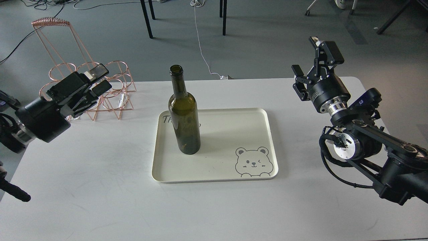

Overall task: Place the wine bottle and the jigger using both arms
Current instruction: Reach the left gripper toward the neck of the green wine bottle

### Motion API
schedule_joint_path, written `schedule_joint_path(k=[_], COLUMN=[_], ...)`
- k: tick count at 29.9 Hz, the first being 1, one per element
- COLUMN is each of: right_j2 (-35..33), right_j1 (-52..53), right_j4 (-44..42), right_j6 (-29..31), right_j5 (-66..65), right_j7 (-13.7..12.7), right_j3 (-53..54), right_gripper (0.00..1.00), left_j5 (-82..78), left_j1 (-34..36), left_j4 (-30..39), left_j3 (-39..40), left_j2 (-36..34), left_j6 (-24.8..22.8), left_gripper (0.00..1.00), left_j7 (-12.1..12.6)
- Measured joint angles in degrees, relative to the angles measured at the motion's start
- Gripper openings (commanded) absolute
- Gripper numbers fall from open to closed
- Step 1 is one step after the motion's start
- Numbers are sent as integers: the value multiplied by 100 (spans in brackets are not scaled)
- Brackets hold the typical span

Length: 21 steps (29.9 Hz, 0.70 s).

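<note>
The left hand (97,80) is held above the worktop (83,187) at about 9 o'clock from the tray (271,140). Its fingers are seen spread a little and nothing is gripped between them, so it is judged released. It is directed toward the copper wire rack (110,90) just behind it. The jigger is expected there, and a small shiny shape is glimpsed among the wires, but it cannot be told surely.

The right hand (314,62) is raised at about 2 o'clock from the tray, well apart from everything. Its fingers are parted wide and nothing is held. It is probably kept high so that the tray is not disturbed.

The wine bottle (184,117) is found standing upright in the left half of the tray, in front of the printed word. Its long axis is vertical, with the open mouth pointing up and the base resting flat. The bottle appears not yet placed; the jigger's placing is judged not yet done.
</note>
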State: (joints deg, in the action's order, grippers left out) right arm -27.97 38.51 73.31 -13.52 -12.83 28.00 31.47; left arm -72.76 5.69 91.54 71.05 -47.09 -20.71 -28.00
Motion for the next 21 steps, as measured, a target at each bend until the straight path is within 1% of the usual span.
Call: schedule_joint_path(k=[3, 5, 8, 10, 15, 21], right_j2=[8, 10, 10, 9, 8, 5], right_j1=[-2, -2, -5, -25, -60, -102], right_j4=[-1, -1, -1, -1, -63, -123], right_j6=[0, 0, 0, 0, 0, 0], right_j5=[-16, -30, -42, -45, -52, -92], right_j7=[0, 0, 0, 0, 0, 0], right_j3=[19, 31, 33, 32, 27, 26], right_gripper=[98, 98, 98, 98, 98, 98], left_j5=[-806, -1344, -1865, -2174, -3019, -3496], left_j1=[46, 74, 111, 149, 432, 910], left_j4=[135, 167, 174, 176, 162, 159], left_j3=[33, 39, 40, 39, 1, -267], left_j2=[-118, -223, -349, -406, -427, -295], left_j6=[205, 428, 739, 862, 942, 947], left_gripper=[98, 98, 98, 98, 98, 98], left_j7=[0, 0, 0, 0, 0, 0])
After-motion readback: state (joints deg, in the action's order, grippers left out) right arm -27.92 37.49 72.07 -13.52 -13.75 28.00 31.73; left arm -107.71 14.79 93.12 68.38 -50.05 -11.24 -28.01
